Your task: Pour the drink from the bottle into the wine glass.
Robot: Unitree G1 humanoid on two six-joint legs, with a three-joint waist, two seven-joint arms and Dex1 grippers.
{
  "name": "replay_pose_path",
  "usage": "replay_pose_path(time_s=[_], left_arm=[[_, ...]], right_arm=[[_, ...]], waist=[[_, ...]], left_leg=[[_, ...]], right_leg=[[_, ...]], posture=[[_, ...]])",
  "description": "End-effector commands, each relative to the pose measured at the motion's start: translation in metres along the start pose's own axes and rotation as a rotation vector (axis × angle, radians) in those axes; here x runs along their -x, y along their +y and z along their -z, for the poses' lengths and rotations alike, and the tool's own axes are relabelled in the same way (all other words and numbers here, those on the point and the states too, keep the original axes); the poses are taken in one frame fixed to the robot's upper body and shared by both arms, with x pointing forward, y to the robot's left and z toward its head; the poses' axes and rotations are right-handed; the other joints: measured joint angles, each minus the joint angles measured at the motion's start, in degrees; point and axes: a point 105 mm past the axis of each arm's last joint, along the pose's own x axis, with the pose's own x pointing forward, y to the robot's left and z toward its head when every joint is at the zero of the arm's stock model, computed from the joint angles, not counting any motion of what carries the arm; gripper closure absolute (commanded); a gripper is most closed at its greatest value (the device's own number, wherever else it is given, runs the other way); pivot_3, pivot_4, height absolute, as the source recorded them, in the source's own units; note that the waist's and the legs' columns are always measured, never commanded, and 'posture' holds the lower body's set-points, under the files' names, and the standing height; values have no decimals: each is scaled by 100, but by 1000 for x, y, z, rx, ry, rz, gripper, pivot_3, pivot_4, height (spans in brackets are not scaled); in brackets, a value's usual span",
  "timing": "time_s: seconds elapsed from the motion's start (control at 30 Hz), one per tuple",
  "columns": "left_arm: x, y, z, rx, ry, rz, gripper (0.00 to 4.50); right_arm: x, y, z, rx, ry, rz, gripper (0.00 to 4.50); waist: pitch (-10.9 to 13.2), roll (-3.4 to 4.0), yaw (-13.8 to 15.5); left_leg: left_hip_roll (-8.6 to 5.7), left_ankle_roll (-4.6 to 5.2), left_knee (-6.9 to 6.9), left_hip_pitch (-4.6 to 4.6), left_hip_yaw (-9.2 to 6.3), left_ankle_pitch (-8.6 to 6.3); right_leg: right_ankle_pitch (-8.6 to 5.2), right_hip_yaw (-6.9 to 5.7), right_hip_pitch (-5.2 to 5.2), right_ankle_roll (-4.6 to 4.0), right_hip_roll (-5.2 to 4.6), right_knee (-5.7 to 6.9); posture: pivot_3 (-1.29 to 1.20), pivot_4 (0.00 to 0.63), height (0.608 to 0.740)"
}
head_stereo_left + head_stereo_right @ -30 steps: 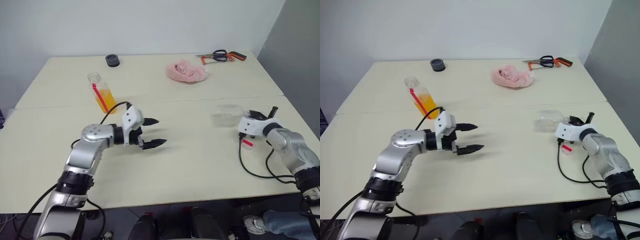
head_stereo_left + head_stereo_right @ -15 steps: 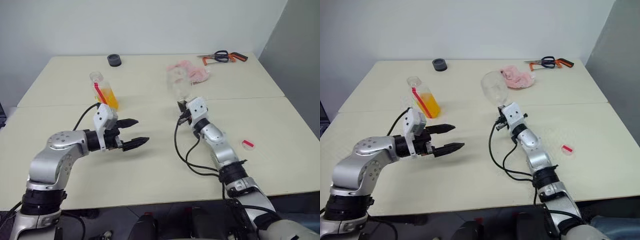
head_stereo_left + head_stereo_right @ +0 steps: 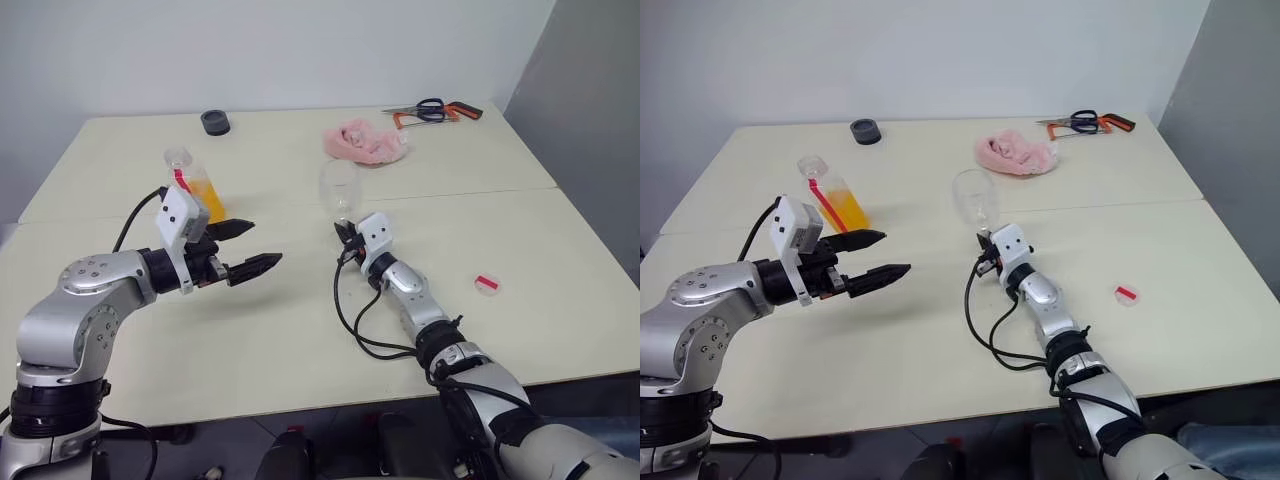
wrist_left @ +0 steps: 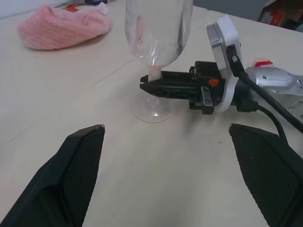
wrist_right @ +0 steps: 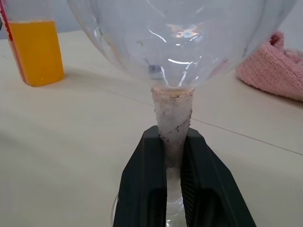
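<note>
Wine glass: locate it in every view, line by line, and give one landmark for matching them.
Left eye view: wine glass stands mid-table, its stem pinched by the right gripper.
Right eye view: same spot, glass just in front of the table seam.
Left wrist view: bowl, stem and foot ahead, between the open left fingers.
Right wrist view: bowl close up, stem in the shut fingers.
Shared landmark: pink cloth behind the glass.

The two head views look forward and down from above the near edge of the table [image 3: 480, 200], taking in its whole top. The left wrist view sits low over the tabletop, close to the wine glass [image 4: 156, 42]. The right wrist view looks along its fingers [image 5: 144, 189], nearer still to that glass, with the bottle [image 5: 33, 47] behind.
</note>
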Motion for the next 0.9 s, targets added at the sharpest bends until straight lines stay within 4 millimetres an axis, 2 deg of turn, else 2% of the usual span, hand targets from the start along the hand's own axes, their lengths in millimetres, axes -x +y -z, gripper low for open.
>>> replay_pose_path(time_s=[0.03,0.07,0.1,0.13,0.4,0.47,0.7,0.9], left_arm=[[4,2,-20,-106,-31,-14,0],[4,2,-22,-116,-39,-15,0],[3,3,-24,-123,-46,-15,0],[2,3,-26,-130,-53,-14,0],[-2,2,-33,-165,-84,5,0],[-2,3,-32,-166,-87,1,0],[-3,8,-35,-183,-121,-31,0],[-5,14,-31,-176,-138,-69,0]], right_arm=[[-3,5,-1,-23,-7,-20,4391],[-3,5,-2,-25,-9,-20,4391],[-4,5,-3,-25,-12,-20,3669],[-4,5,-4,-25,-15,-20,3456],[-5,3,-7,-31,-27,-18,542],[-5,2,-8,-33,-29,-17,11],[2,-5,-6,-45,-32,-13,11],[19,-18,-7,-22,-41,-14,11]], waist=[[0,0,-11],[0,0,-13],[0,0,-14],[0,0,-14],[0,0,-20],[0,1,-20],[0,1,-20],[0,1,-7]], left_leg=[[0,0,0,1,0,0],[1,0,0,1,-1,0],[1,0,0,1,-1,0],[1,0,0,1,-2,0],[0,0,0,-1,1,0],[0,0,0,0,1,0],[0,0,0,-1,-1,0],[-1,0,0,-2,-1,0]], right_leg=[[0,0,0,0,1,1],[0,1,0,0,1,1],[0,0,0,0,1,1],[0,0,0,0,1,0],[0,2,-1,-1,0,-1],[0,2,-1,-1,0,0],[0,2,-1,-1,0,-1],[0,4,-1,-1,-1,-2]], posture=[[0,150,740],[0,150,740],[0,150,740],[0,150,740],[0,150,740],[0,150,740],[0,150,740],[0,150,740]])
